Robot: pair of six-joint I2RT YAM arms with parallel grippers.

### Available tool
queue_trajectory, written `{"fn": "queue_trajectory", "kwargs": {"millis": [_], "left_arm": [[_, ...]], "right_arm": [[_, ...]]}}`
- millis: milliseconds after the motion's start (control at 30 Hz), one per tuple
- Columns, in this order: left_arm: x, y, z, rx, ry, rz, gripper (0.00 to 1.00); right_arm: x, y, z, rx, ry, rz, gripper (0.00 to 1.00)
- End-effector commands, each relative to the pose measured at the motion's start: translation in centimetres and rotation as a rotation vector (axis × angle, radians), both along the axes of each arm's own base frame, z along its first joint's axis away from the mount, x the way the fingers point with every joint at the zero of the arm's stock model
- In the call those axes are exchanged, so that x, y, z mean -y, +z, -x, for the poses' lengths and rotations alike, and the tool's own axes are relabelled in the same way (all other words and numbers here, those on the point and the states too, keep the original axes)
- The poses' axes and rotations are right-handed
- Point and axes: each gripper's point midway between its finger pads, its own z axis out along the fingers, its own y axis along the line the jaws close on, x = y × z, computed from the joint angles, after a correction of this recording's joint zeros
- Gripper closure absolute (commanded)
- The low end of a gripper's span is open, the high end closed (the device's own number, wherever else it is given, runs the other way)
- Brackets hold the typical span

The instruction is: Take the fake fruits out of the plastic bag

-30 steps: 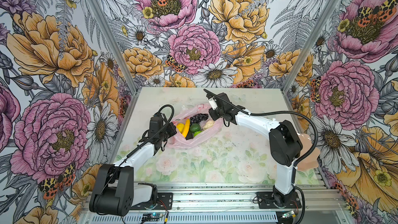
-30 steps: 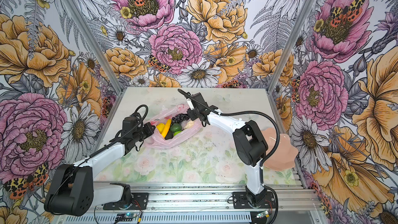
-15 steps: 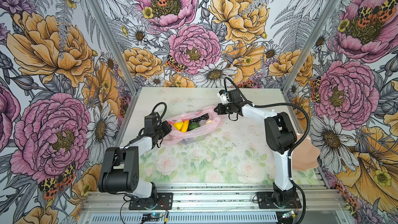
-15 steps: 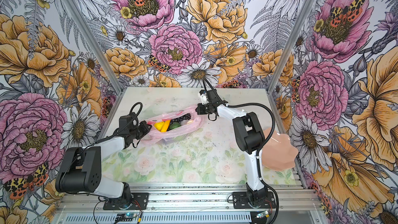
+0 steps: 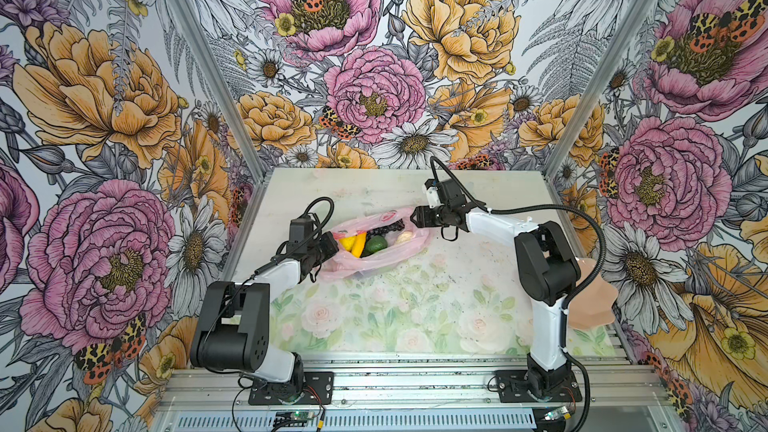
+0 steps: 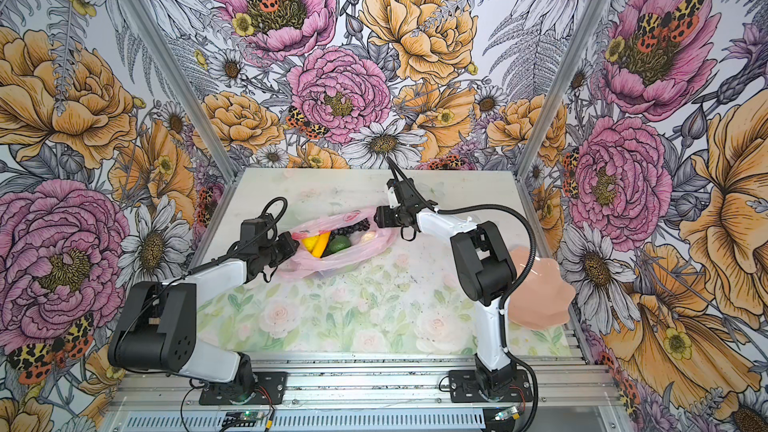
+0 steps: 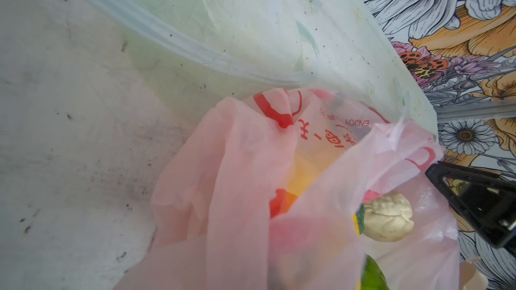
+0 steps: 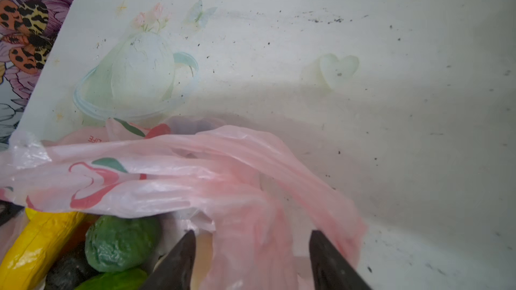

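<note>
Pink, crinkly, translucent plastic bag (image 5: pixel 392 258), fake fruits (image 5: pixel 376 244) inside; left hand (image 5: pixel 332 243) clamped on its rim, right hand (image 5: pixel 416 217) parted, film between.

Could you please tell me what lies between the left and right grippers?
The plastic bag, with the fake fruits inside, spans the stretch from left gripper to right gripper; both top views show it.
</note>
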Motion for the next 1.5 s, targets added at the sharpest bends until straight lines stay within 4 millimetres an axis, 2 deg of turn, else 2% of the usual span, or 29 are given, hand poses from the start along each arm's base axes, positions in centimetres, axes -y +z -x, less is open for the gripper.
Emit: {"fn": "queue_trajectory", "kwargs": {"millis": [0,133,233,333,433,467,567,667,767,833,900,1000,1167,1300,1467], "left_arm": [[-0.7,0.9,0.3,0.024,0.027,-0.068,0.95],[-0.6,1.0,1.0,0.031,0.028,-0.070,0.90],[-0.2,0.9,1.5,0.021,0.017,-0.070,0.82],[0.0,0.9,2.1,-0.004,0.011,-0.075,0.62],[-0.2,1.4,3.2,-0.018,0.033,-0.122,0.37],[-0.2,1.5,3.6,-0.027,0.039,-0.128,0.33],[0.2,1.0,4.3,-0.059,0.034,-0.106,0.30],[0.8,0.0,4.7,-0.086,0.014,-0.075,0.35],[1.3,-0.7,5.0,-0.087,0.003,-0.029,0.45],[1.3,-1.0,5.3,-0.085,0.003,-0.006,0.55],[0.9,-1.3,5.7,-0.081,0.017,0.004,0.66],[-0.6,-1.6,6.3,-0.066,0.068,0.027,0.78],[-2.9,-2.5,7.8,-0.069,0.151,0.009,0.88],[-3.1,-2.9,7.6,-0.106,0.162,-0.029,0.89],[-2.7,-2.8,5.5,-0.089,0.150,-0.031,0.90]], "right_arm": [[1.6,4.3,0.9,0.119,-0.094,0.073,0.21],[2.1,2.6,2.7,0.096,-0.139,0.148,0.18],[2.5,0.8,3.6,0.061,-0.166,0.205,0.19],[2.9,-0.4,4.2,0.032,-0.180,0.232,0.21],[3.0,-1.0,5.0,0.012,-0.180,0.237,0.22],[3.0,-1.2,5.3,0.006,-0.175,0.235,0.22],[2.6,-1.7,6.2,-0.019,-0.158,0.218,0.28],[2.2,-2.6,7.1,-0.048,-0.139,0.209,0.39],[2.4,-3.2,8.0,-0.065,-0.141,0.213,0.54],[2.9,-3.4,8.6,-0.066,-0.151,0.209,0.63],[3.7,-3.4,9.2,-0.060,-0.171,0.215,0.73],[5.0,-4.0,10.1,-0.062,-0.206,0.235,0.83],[6.0,-5.8,10.7,-0.084,-0.235,0.265,0.90],[4.7,-6.2,9.7,-0.085,-0.220,0.255,0.92],[2.5,-5.3,7.0,-0.051,-0.205,0.227,0.92]]}}
